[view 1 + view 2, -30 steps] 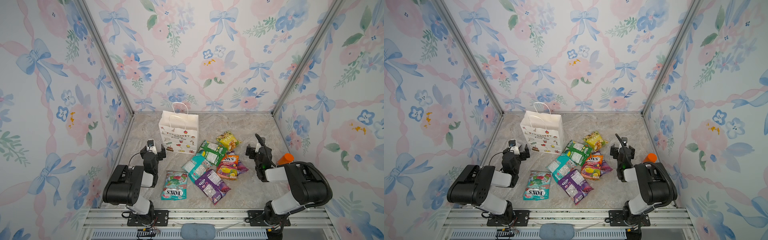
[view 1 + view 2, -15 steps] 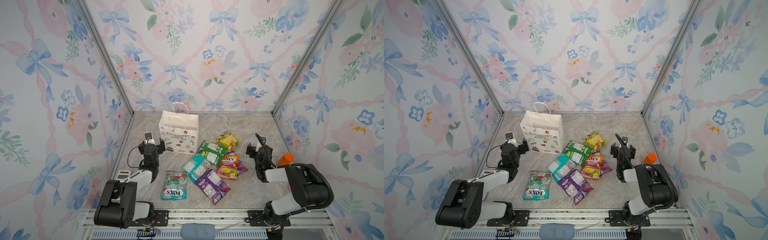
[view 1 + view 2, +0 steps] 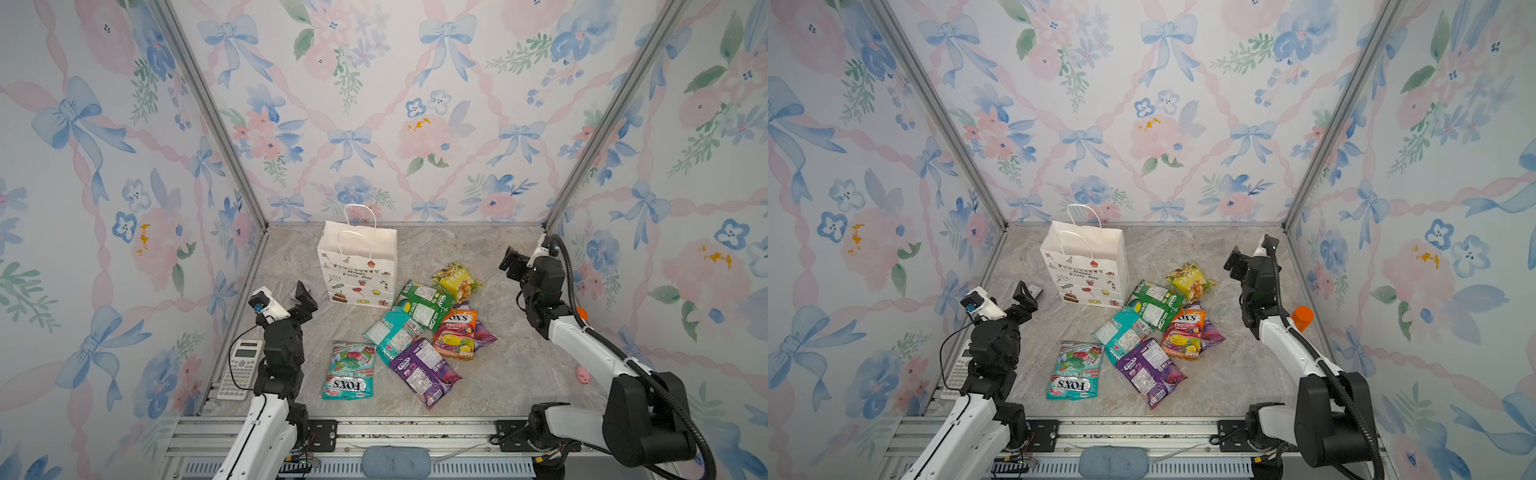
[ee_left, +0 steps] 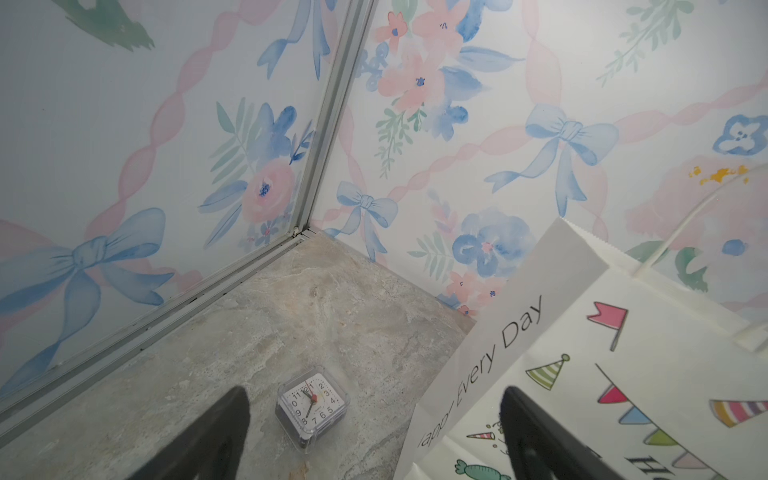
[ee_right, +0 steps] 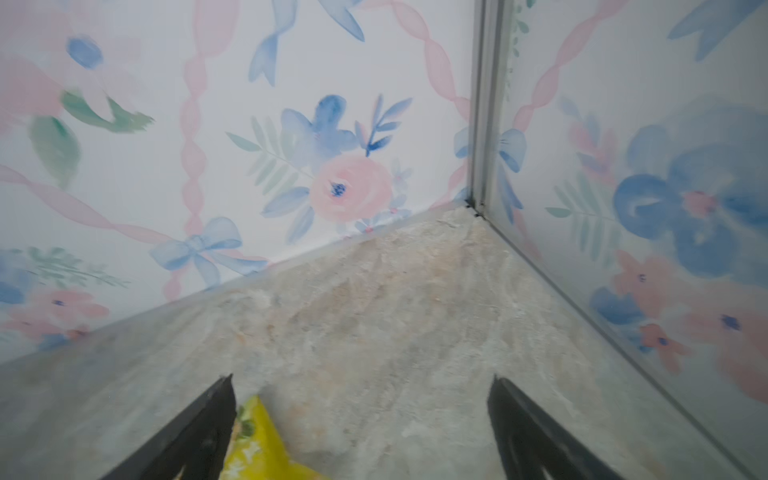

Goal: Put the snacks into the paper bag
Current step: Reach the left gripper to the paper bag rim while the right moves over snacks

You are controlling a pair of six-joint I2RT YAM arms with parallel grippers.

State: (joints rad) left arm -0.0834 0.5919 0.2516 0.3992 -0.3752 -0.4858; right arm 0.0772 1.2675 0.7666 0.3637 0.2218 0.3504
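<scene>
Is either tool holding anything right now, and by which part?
Nothing is held. The left tool stands open near the bag; the right tool is open over the table, by the yellow packet.

Grey marbled worktop, walled with floral bow-print panels. White calculator, flat, at the front-left corner. Small square clear-cased clock, white dial, near the left edge. Orange-capped bottle, right edge, only its cap visible. Small pink item, near the front-right corner; kind unclear.
</scene>
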